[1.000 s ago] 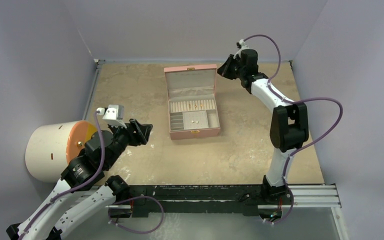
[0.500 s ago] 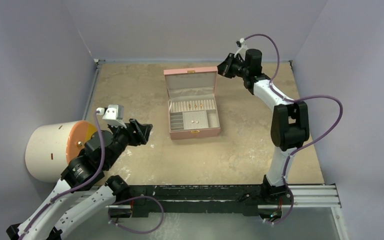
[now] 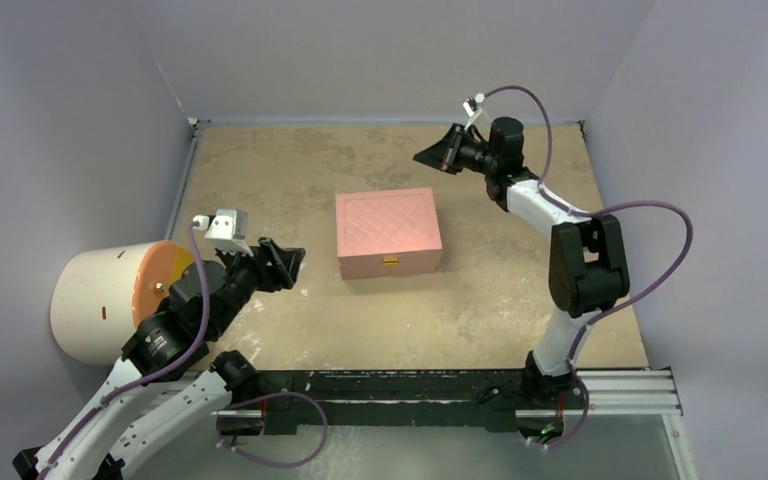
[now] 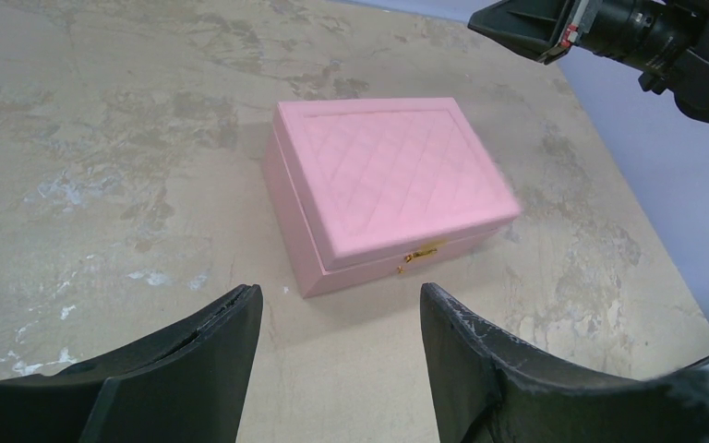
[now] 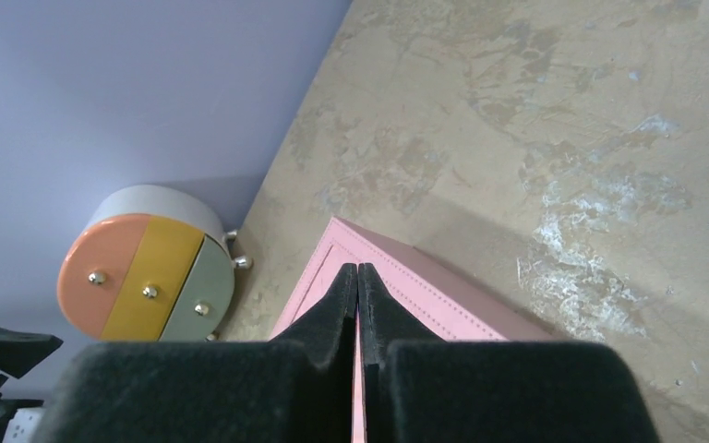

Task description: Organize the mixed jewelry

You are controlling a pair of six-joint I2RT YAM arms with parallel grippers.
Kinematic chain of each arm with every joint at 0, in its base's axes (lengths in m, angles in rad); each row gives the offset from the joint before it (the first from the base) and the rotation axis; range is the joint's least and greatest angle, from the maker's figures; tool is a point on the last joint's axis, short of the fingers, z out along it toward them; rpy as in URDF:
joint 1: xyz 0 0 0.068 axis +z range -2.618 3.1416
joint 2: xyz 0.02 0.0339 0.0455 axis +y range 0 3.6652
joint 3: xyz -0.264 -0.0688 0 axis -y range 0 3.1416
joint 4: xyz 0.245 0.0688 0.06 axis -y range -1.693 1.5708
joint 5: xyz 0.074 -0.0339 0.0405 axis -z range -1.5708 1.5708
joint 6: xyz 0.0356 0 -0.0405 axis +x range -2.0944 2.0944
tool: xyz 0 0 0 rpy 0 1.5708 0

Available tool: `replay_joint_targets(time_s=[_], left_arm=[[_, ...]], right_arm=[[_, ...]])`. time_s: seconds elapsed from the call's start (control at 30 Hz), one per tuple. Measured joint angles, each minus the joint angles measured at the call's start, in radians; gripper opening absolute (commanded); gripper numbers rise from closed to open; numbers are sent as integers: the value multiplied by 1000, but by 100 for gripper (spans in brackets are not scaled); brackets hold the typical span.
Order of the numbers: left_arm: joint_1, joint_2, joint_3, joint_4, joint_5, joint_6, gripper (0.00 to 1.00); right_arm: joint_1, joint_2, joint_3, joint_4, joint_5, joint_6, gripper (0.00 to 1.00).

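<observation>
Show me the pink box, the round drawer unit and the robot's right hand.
pink box [image 3: 388, 226]: overhead view, middle of its closed lid.
round drawer unit [image 5: 160, 277]: right wrist view, yellow middle drawer front.
right hand [image 3: 420, 157]: overhead view, tip of its shut fingers.

— The pink box [image 3: 388, 228] looks like matt, quilted leatherette, and its clasp [image 4: 419, 255] is shiny gold metal.
— The tabletop [image 3: 260, 170] is mottled beige, scuffed and dull like stone.

Bright, even, diffuse light, soft faint shadows — pink box [image 4: 383, 180] far edge slightly blurred.
</observation>
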Motion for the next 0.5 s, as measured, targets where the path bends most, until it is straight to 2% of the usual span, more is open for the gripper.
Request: replay_joint_targets(time_s=[0.23, 0.5], left_arm=[[0, 0, 0, 0, 0, 0, 63], [0, 1, 0, 0, 0, 0, 63]], right_arm=[[0, -89, -112, 53, 5, 11, 0], [14, -215, -217, -5, 29, -12, 0]])
